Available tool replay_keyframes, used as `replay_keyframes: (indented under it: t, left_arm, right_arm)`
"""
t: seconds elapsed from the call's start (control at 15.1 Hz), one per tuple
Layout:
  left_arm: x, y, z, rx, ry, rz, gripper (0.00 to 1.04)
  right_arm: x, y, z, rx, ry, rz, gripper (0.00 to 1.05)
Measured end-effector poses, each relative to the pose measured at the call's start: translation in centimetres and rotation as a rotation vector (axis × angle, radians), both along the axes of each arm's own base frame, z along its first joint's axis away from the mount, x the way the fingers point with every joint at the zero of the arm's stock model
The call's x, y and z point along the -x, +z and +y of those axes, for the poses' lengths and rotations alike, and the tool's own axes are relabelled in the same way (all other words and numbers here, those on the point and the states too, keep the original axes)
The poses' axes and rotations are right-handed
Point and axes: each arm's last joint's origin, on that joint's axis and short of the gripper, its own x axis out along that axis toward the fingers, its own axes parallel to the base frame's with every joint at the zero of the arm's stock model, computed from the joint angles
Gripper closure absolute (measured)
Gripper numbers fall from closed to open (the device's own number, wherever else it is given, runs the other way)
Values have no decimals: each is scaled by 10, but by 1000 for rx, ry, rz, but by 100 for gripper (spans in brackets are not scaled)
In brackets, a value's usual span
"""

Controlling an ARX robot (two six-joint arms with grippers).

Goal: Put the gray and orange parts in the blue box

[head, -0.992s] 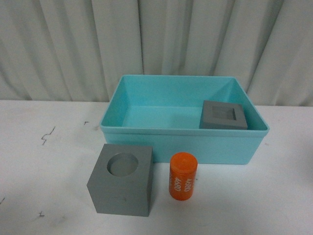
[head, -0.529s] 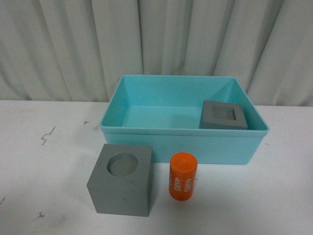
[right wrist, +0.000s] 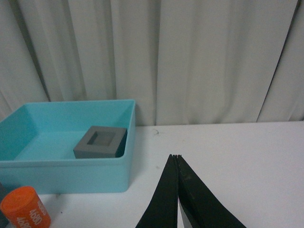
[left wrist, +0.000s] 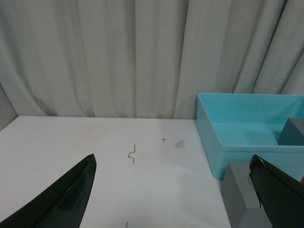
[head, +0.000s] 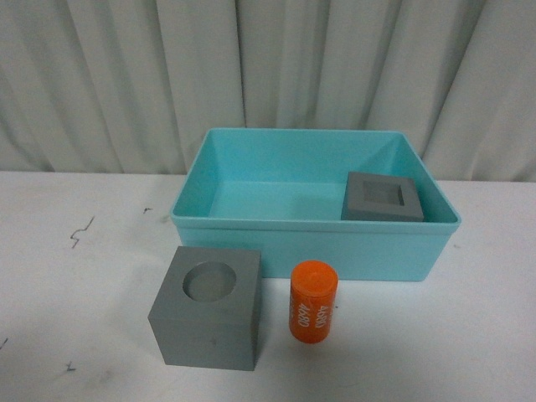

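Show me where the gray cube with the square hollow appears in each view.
Front view: the gray cube sits inside the blue box, at its near right corner.
Left wrist view: only part of it shows, inside the box, cut by the picture edge.
Right wrist view: whole cube, inside the box beside a wall.
Shared landmark: the blue box.

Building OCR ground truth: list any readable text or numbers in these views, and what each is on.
"46..": white, on the side of the orange cylinder, printed twice; last two digits too blurred (00 or 80).
Round-recess cube, square-recess cube, blue box: no text.
Table: small dark scribbles, not readable as characters.
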Motion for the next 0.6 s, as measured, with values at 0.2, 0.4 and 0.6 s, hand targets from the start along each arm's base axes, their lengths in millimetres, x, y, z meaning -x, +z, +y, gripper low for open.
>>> replay_keyframes:
  t: [0.2,0.4,0.6]
  left_arm:
    - [0,0,0,0,0,0,7]
    - [0,0,0,0,0,0,7]
    - [0,0,0,0,0,0,7]
  right_arm:
    - [6,1,0,0,0,2,103]
    - [13,1,0,0,0,-3,103]
    - [17,2,0,0,0,-7,103]
